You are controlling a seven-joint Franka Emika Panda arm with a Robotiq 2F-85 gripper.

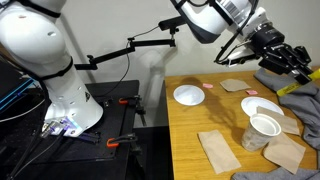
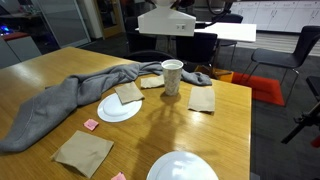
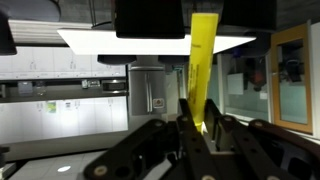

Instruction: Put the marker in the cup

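In the wrist view my gripper [image 3: 196, 128] is shut on the bright yellow marker [image 3: 202, 60], which sticks out from between the fingers; behind it is the room, not the table. In an exterior view the gripper [image 1: 293, 62] is raised well above the far right side of the table, over the grey cloth. The white paper cup [image 1: 264, 130] stands upright on the table below and nearer than the gripper. It also shows in an exterior view [image 2: 172, 76], where the gripper is out of view.
A shallow white dish [image 1: 187, 95] [image 2: 182, 170] lies on the wooden table [image 1: 190, 130]. A white plate [image 1: 262, 106] [image 2: 120, 110] carries a tan paper piece. Tan paper pieces [image 1: 218, 150] [image 2: 83, 152] and a grey cloth [image 2: 60, 105] lie around the cup.
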